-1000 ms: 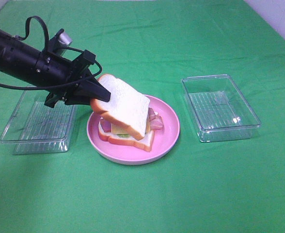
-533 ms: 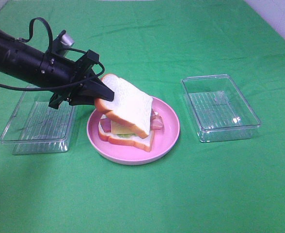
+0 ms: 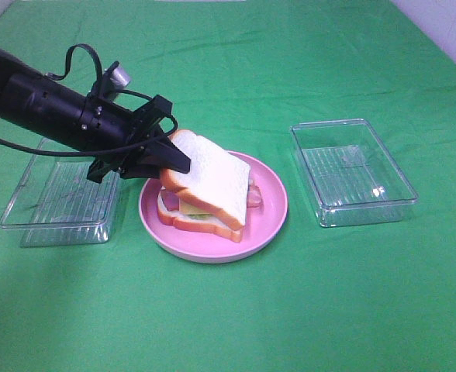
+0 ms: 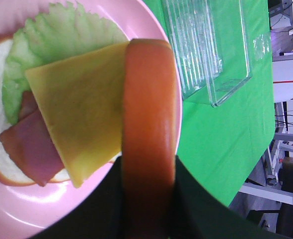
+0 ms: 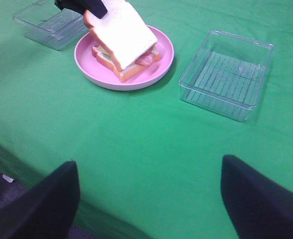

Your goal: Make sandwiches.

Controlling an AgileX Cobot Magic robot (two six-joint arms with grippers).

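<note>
Closing the sandwich, with the pink plate point(image 3: 268, 225) as the landmark. My left pincer point(image 3: 175, 160) is clamped on the crust edge of the top bread slice point(image 3: 212, 182), at the plate's left rim. I hold the slice by one edge only, so it slopes: the gripped side is raised, while the far side hangs low over the stack, and I cannot tell whether it touches the filling. I judge that this tilt lets the low edge settle first and keeps my fingers clear of the layers beneath.

On the plate lies the bottom bread slice point(image 3: 205, 225), and on it the lettuce point(image 4: 57, 35), the bacon point(image 4: 34, 147) and the cheese point(image 4: 76, 109). The cheese sits askew, one corner past the bread, so the top slice should be lowered gently to avoid pushing it further.

A clear tray point(image 3: 57, 201) sits left of the plate and a second clear tray point(image 3: 352, 170) right of it, each just apart from the rim.

My right pincer point(image 5: 149, 191) hangs with its jaws wide apart and nothing between them, well back from the plate, over the green cloth point(image 3: 290, 310).
</note>
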